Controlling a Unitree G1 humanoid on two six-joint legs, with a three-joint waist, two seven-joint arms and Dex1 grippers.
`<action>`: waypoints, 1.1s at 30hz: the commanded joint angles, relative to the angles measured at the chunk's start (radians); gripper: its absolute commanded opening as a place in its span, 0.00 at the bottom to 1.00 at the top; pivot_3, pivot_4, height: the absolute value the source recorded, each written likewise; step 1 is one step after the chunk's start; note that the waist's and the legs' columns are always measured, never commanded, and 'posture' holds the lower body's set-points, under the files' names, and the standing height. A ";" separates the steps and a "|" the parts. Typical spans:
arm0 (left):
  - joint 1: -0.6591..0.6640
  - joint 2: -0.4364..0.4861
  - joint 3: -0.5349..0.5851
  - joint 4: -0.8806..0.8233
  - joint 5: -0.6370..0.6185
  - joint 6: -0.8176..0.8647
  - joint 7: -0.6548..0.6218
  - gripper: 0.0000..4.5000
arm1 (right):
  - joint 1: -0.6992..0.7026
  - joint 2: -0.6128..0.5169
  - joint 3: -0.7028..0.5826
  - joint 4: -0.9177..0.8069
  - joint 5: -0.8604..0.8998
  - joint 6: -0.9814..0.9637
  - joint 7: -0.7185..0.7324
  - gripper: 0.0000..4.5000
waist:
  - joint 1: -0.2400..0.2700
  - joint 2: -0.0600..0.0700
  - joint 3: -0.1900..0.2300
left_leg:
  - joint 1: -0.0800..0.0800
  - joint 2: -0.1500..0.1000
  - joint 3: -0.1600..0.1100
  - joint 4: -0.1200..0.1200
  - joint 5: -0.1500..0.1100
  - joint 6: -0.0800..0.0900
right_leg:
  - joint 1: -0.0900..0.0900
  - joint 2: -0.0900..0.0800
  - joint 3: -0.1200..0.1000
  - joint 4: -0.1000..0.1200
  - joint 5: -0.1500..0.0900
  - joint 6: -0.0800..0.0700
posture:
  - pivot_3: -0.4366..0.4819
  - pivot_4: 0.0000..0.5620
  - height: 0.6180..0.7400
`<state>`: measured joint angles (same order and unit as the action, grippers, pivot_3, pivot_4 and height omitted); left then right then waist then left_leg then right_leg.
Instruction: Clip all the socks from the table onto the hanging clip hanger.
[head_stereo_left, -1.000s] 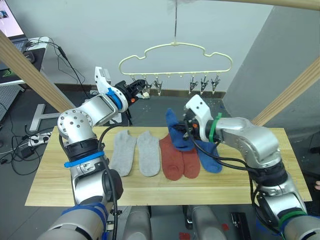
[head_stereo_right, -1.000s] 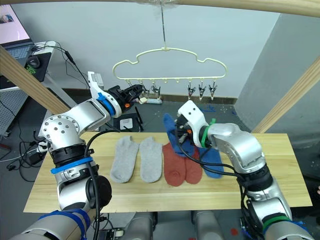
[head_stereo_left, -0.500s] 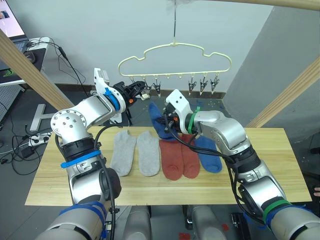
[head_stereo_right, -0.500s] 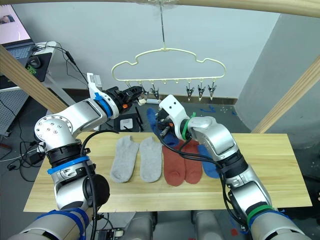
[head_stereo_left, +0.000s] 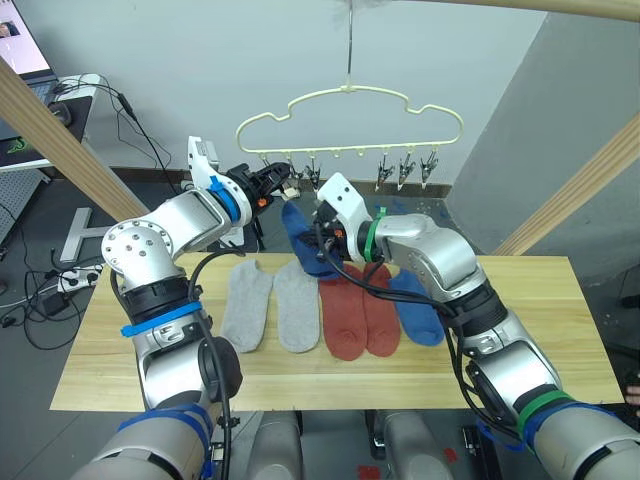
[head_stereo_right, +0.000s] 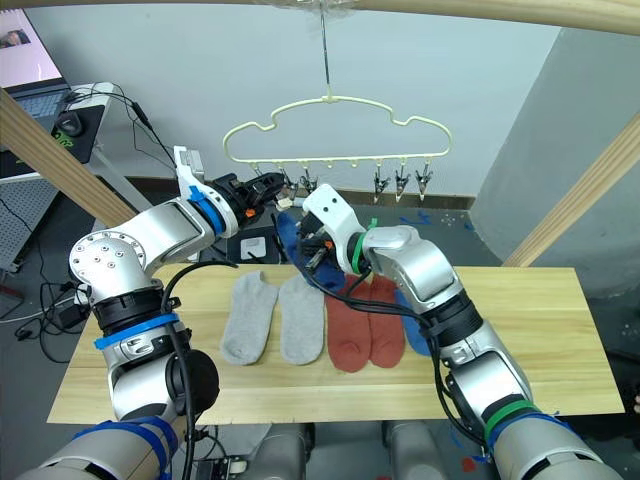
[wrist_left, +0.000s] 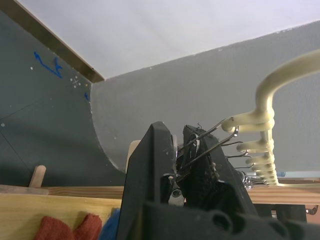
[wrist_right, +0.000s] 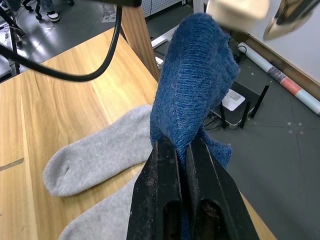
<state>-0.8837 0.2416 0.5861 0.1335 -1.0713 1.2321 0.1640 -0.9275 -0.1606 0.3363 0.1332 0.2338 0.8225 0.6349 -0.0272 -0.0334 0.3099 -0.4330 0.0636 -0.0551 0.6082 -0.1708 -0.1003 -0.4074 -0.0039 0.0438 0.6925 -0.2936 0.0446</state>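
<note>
**Left eye view: blue sock raised toward a held-open clip — risks at the hand-off**

A blue sock (head_stereo_left: 300, 240) is gripped by the closed fingers of the right hand (head_stereo_left: 322, 232) and is held above the far edge of the tabletop (head_stereo_left: 90, 350), just below the left end of the clip hanger (head_stereo_left: 350, 108). In the right wrist view the sock (wrist_right: 192, 95) is seen pinched low down, with its free upper part standing up and curling over. The left hand (head_stereo_left: 272, 178) is closed on the leftmost clip (wrist_left: 210, 140); in the left wrist view the clip's wire handles are seen squeezed between the black fingers. Five socks are left lying flat on the tabletop: two grey socks (head_stereo_left: 272, 305), two red socks (head_stereo_left: 358, 318) and the second blue sock (head_stereo_left: 418, 310).

Several failures are judged possible. The limp upper edge may fold away and miss the clip mouth, since it is unsupported above the grip. The hanger hangs freely from its hook (head_stereo_left: 350, 50), so it may be swung or twisted by a push from either hand, and the clip may then be pulled off line. If the clip is released before enough fabric is inside, only a thin edge would be caught and the sock could drop. A collision between the two hands is also possible, as they are close together.
</note>
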 joint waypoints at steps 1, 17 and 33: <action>0.027 0.017 0.001 -0.014 0.005 -0.005 0.019 0.06 | -0.040 0.007 -0.014 0.008 -0.010 -0.033 0.018 0.01 | 0.000 0.000 0.000 | 0.000 0.000 0.000 0.000 0.000 0.000 | 0.000 0.000 0.000 0.000 0.000 0.000 | 0.62 0.46 1.00; 0.044 0.022 -0.023 -0.025 -0.003 -0.009 0.007 0.06 | -0.088 0.005 -0.040 0.081 -0.031 -0.071 0.022 0.01 | 0.001 0.000 0.000 | 0.000 0.000 0.000 0.000 0.000 0.000 | 0.000 0.000 0.000 0.000 0.000 0.000 | 0.62 0.45 1.00; 0.051 0.020 -0.036 -0.030 -0.011 -0.020 0.013 0.06 | -0.108 0.020 -0.072 0.114 -0.045 -0.082 0.027 0.01 | 0.001 0.000 0.000 | 0.000 0.000 0.000 0.000 0.000 0.000 | 0.000 0.000 0.000 0.001 0.000 0.000 | 0.62 0.44 1.00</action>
<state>-0.8566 0.2478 0.5517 0.1103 -1.0917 1.2143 0.1624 -1.0053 -0.1492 0.2885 0.2649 0.1797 0.7558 0.6511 -0.0259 -0.0333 0.3098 -0.4330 0.0636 -0.0551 0.6082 -0.1708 -0.1004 -0.4077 -0.0040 0.0438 0.6931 -0.2936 0.0446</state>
